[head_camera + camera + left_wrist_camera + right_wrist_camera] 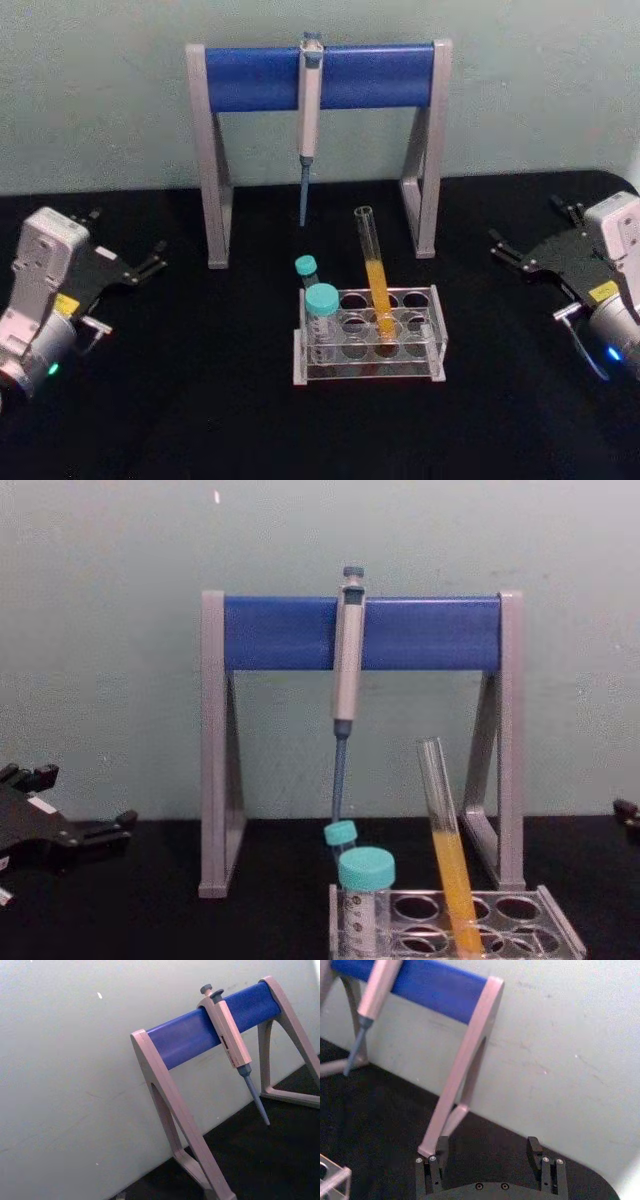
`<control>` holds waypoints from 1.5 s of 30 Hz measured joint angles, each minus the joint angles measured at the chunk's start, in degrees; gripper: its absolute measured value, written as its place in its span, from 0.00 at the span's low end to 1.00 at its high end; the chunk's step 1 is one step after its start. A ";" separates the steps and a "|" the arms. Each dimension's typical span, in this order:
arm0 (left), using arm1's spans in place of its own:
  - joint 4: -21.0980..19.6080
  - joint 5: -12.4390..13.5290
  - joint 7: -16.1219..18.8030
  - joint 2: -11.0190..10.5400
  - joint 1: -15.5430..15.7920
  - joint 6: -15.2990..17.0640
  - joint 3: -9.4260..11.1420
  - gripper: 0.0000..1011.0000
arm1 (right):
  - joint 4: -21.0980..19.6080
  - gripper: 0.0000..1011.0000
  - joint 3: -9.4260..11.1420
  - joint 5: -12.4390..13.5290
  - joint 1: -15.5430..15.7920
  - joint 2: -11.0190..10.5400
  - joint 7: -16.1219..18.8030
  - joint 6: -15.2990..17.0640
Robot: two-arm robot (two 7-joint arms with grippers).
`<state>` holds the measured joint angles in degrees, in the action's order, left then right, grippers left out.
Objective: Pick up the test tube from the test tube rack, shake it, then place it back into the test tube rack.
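The test tube [375,275] is a long clear glass tube with orange-yellow liquid in its lower half. It leans in a middle hole of the clear plastic test tube rack [436,335] at the table's centre. From the chest view the test tube [450,870] tilts slightly left in the rack [560,925]. My left gripper [125,240] rests open at the far left, well away from the rack, and shows at the chest view's edge [80,800]. Far to the right my right gripper [530,228] is open too, with nothing between its fingers [487,1155].
Two teal-capped plastic tubes [322,300] stand in the rack's left holes. Behind the rack stands a tall grey-and-blue pipette stand [320,75] with a grey pipette [310,110] hanging from it. Black tabletop stretches between each gripper and the rack.
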<state>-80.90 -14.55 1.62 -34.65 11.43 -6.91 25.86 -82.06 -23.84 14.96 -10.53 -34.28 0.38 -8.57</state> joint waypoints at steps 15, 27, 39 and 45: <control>0.00 0.00 0.00 0.00 0.00 0.00 0.00 0.99 | -5.20 0.99 1.74 9.83 1.65 -2.31 17.70 -3.67; 0.00 0.00 0.00 0.00 0.00 0.00 0.00 0.99 | -7.18 0.99 -0.18 11.20 0.65 -2.11 26.96 -2.20; 0.00 0.00 0.00 0.00 0.00 0.00 0.00 0.99 | -5.78 0.99 -1.83 11.56 -2.25 -0.01 32.56 2.78; 0.00 0.00 0.00 0.00 0.00 0.00 0.00 0.99 | -3.94 0.99 -2.34 11.35 -4.91 1.71 33.49 6.58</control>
<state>-80.90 -14.55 1.62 -34.65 11.43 -6.91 25.86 -86.00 -26.18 26.32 -15.44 -32.56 33.87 -1.99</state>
